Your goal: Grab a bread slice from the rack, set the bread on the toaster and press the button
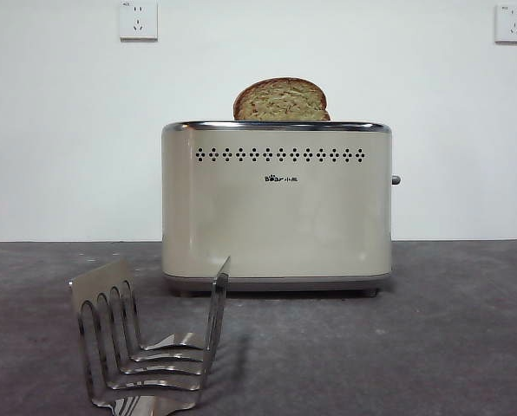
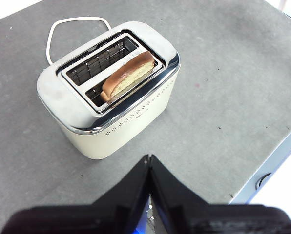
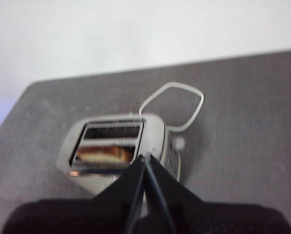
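The slice of bread (image 1: 281, 100) stands in one slot of the toaster (image 1: 276, 217), its domed top poking above the chrome rim; in the left wrist view we see it in the slot nearer the logo side, with the other slot bare. So we judge the picking and placing done, and only the press left. The button (image 1: 395, 180) sticks out from the toaster's side edge, high up, and the bread riding so high suggests to us it has not been pushed down yet.

The rack (image 1: 150, 342) sits in front of the toaster, near its left corner, with no bread in its dividers. It lies well away from the button, so nothing blocks the way there. A white cord (image 2: 77, 22) loops behind the toaster.

Our left gripper (image 2: 149, 163) hangs above the table beside the toaster, jaws pressed together and holding nothing. Our right gripper (image 3: 145, 161) hovers high in front of the toaster and to its right, likewise closed and empty-handed. Two wall sockets (image 1: 138, 20) sit behind.
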{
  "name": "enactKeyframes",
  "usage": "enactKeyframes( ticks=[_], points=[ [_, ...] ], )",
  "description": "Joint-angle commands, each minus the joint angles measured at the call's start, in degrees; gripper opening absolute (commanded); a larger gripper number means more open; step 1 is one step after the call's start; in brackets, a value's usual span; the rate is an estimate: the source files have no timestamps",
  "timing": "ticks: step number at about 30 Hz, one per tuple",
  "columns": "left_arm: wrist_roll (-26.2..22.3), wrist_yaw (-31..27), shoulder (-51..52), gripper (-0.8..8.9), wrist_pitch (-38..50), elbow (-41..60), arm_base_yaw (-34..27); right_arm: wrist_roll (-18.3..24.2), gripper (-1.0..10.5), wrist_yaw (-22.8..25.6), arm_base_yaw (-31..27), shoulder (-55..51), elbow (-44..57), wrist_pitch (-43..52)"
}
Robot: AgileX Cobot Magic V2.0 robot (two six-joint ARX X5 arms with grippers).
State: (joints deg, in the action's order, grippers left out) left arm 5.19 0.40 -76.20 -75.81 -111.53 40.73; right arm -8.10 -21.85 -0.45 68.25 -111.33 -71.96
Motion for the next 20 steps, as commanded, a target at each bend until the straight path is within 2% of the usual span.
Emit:
enactKeyframes(
  ticks=[1,2,4,9,12,14,16,20],
  points=[
    [-3.9,-1.3,0.8,-0.01,0.2,0.5,-1.1,0.4,0.0,1.0,0.0,0.5,-0.3,-3.1],
    [-8.4,-2.8,1.4,-0.01,0.2,0.5,-1.8,0.4,0.0,1.6,0.0,0.8,-0.3,-4.3],
    [-13.5,-3.4,2.9,-0.01,0.2,0.5,-4.2,0.4,0.0,3.4,0.0,1.5,-0.2,-6.8],
    [-16.0,-1.2,8.1,-0.01,0.2,2.8,-13.3,0.5,0.0,7.1,0.0,3.5,-0.3,-6.8],
    [-16.7,-1.3,13.3,-0.01,0.2,10.0,-19.8,0.5,0.0,8.2,0.0,5.2,-0.3,-6.8],
    [-19.6,-1.4,18.1,-0.01,1.1,17.6,-23.7,0.5,0.0,9.2,0.0,6.3,-0.3,-6.8],
    [-22.6,-1.4,24.5,-0.01,7.5,28.3,-27.3,0.5,0.0,10.7,0.0,7.5,-0.3,-6.8],
    [-23.3,-1.4,38.8,-0.01,28.3,51.8,-33.3,0.5,0.0,12.6,0.0,9.9,-0.3,-6.8]
  ],
)
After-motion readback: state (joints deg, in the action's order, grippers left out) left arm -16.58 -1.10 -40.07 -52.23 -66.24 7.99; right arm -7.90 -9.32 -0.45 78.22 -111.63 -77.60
